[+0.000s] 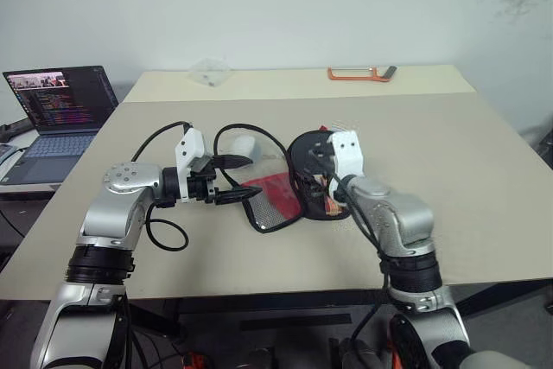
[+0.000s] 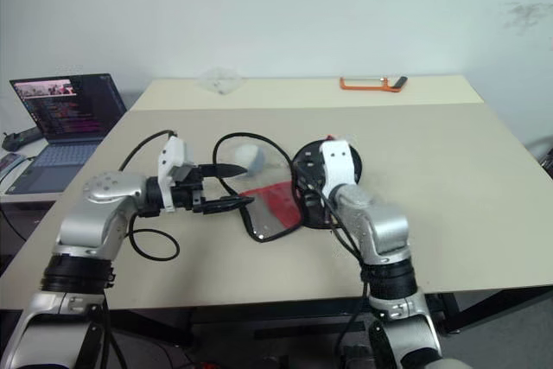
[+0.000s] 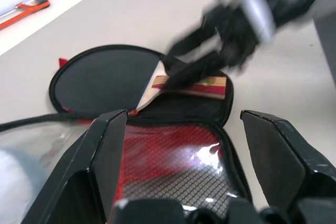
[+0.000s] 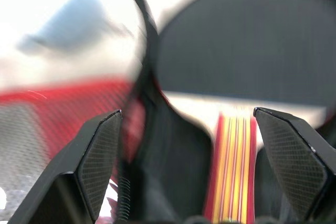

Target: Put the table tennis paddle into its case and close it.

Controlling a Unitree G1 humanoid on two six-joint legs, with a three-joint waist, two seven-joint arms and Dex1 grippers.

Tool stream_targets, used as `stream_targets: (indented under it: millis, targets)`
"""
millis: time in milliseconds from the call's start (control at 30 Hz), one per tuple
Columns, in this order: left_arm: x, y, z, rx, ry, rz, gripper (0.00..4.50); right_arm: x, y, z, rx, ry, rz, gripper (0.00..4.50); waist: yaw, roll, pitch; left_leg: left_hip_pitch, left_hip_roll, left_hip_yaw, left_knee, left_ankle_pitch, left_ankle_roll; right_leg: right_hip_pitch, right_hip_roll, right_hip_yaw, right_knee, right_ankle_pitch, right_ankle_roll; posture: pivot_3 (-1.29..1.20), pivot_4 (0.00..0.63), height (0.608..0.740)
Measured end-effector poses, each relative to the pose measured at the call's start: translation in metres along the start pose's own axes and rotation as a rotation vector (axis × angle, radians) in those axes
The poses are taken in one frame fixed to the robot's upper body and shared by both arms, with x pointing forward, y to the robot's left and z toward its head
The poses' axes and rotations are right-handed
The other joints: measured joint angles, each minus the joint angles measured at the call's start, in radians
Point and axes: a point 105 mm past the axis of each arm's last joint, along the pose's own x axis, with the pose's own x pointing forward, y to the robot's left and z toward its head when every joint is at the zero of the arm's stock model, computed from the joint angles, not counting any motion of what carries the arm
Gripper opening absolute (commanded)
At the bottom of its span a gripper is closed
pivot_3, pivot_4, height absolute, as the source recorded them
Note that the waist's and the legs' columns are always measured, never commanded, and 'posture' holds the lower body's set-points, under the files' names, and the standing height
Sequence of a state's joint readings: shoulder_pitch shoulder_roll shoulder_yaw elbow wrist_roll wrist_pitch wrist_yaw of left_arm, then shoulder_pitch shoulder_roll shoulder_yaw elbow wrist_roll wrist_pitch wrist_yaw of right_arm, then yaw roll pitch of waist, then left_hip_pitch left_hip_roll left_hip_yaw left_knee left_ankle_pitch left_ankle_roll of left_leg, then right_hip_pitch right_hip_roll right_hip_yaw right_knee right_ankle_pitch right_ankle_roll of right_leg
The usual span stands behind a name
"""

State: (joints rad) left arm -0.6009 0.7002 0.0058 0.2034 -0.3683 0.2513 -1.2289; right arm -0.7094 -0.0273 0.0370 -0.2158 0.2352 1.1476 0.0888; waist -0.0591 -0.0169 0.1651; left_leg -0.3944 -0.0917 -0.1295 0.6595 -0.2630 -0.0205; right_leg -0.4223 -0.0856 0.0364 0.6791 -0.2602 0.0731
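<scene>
The paddle (image 3: pixel 113 80) lies inside the open case (image 3: pixel 207 111) on the table (image 1: pixel 449 170), handle toward the robot, blade away; both grippers (image 3: pixel 181 166) (image 4: pixel 186 169) gape, empty.

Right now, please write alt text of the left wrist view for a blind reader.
The table tennis paddle lies inside the open case, its striped handle showing. The open left pincer frames the red mesh flap, the blurred right pincer hovers above the handle.
</scene>
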Motion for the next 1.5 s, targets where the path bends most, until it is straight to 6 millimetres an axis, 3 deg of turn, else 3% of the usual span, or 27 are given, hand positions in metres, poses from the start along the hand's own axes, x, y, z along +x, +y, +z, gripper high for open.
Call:
stream_targets:
  millis: [100, 200, 300, 500, 600, 800, 933, 1033, 1200, 1300, 1400, 1500]
  targets:
    - [-0.005, 0.005, -0.01, -0.023, 0.03, 0.044, 3.77, -0.025, -0.005, 0.024, -0.109, -0.059, 0.121, 4.47, 0.003, 0.0, 0.0, 0.0, 0.0, -0.001, 0.0, 0.0, 0.0, 0.001, 0.0, -0.001, -0.001, 0.0, 0.0, 0.0, 0.15, 0.74]
    - [-0.014, 0.012, -0.025, -0.042, 0.067, 0.103, 3.77, -0.056, -0.023, 0.034, -0.257, -0.052, 0.222, 4.47, 0.005, 0.0, 0.001, -0.001, 0.0, -0.001, 0.0, 0.0, 0.001, 0.001, 0.0, -0.003, -0.003, 0.0, 0.0, 0.0, 0.15, 0.74]
    - [-0.028, 0.021, -0.045, -0.077, 0.131, 0.171, 3.15, -0.086, -0.042, 0.042, -0.371, -0.034, 0.278, 4.5, 0.008, 0.0, 0.001, -0.002, 0.001, -0.001, 0.0, -0.001, 0.001, 0.002, 0.0, -0.004, -0.005, 0.0, 0.001, 0.0, 0.15, 0.74]
    - [-0.04, 0.035, -0.094, -0.079, 0.331, 0.261, 1.05, -0.121, -0.037, 0.023, -0.41, 0.084, 0.504, 4.5, 0.011, -0.002, 0.001, -0.003, 0.0, -0.001, 0.001, -0.001, 0.002, 0.002, -0.001, -0.005, -0.005, 0.0, 0.001, 0.0, 0.15, 0.74]
    - [-0.035, 0.041, -0.104, -0.076, 0.367, 0.289, 0.04, -0.13, -0.037, 0.02, -0.438, 0.115, 0.536, 4.5, 0.021, -0.005, 0.004, -0.004, 0.0, -0.002, 0.001, -0.001, 0.002, 0.002, -0.002, -0.006, -0.005, 0.0, 0.001, 0.0, 0.15, 0.74]
    - [-0.003, 0.05, -0.103, -0.078, 0.35, 0.298, 0.04, -0.136, -0.043, 0.019, -0.471, 0.127, 0.528, 4.5, 0.034, -0.01, 0.006, -0.006, -0.001, -0.003, 0.002, -0.001, 0.002, 0.002, -0.003, -0.008, -0.006, 0.0, 0.001, 0.0, 0.15, 0.74]
    - [0.04, 0.04, -0.091, -0.094, 0.267, 0.213, 0.04, -0.139, -0.048, 0.022, -0.488, 0.124, 0.503, 4.5, 0.036, -0.013, 0.008, -0.007, -0.001, -0.004, 0.002, -0.001, 0.002, 0.002, -0.004, -0.011, -0.006, 0.0, 0.001, 0.0, 0.15, 0.74]
    - [0.07, 0.038, -0.069, -0.087, 0.194, 0.165, 0.04, -0.145, -0.06, 0.02, -0.486, 0.148, 0.455, 4.5, 0.04, -0.016, 0.01, -0.009, -0.001, -0.006, 0.003, -0.001, 0.002, 0.002, -0.004, -0.014, -0.007, 0.0, 0.001, 0.0, 0.15, 0.74]
    - [0.13, 0.031, 0.022, -0.002, -0.041, 0.039, 0.04, -0.154, -0.072, 0.027, -0.482, 0.131, 0.396, 4.5, 0.058, -0.017, 0.01, -0.011, -0.001, -0.006, 0.004, -0.001, 0.001, 0.002, -0.005, -0.016, -0.008, 0.0, 0.001, 0.0, 0.15, 0.74]
    - [0.158, 0.017, 0.059, 0.049, -0.116, -0.028, 0.04, -0.156, -0.075, 0.028, -0.473, 0.124, 0.375, 4.5, 0.055, -0.017, 0.01, -0.011, 0.0, -0.005, 0.003, 0.0, 0.001, 0.002, -0.005, -0.015, -0.009, 0.0, 0.001, 0.0, 0.15, 0.74]
    - [0.177, 0.005, 0.06, 0.044, -0.118, -0.059, 0.04, -0.155, -0.079, 0.025, -0.46, 0.131, 0.359, 4.5, 0.051, -0.016, 0.01, -0.01, 0.0, -0.005, 0.003, 0.0, 0.001, 0.002, -0.004, -0.015, -0.009, 0.0, 0.001, 0.0, 0.15, 0.74]
    - [0.176, 0.007, 0.049, 0.031, -0.086, -0.044, 0.04, -0.155, -0.083, 0.026, -0.455, 0.125, 0.331, 4.5, 0.048, -0.016, 0.011, -0.01, 0.0, -0.005, 0.003, 0.001, -0.001, 0.002, -0.004, -0.014, -0.008, 0.0, 0.001, 0.0, 0.15, 0.74]
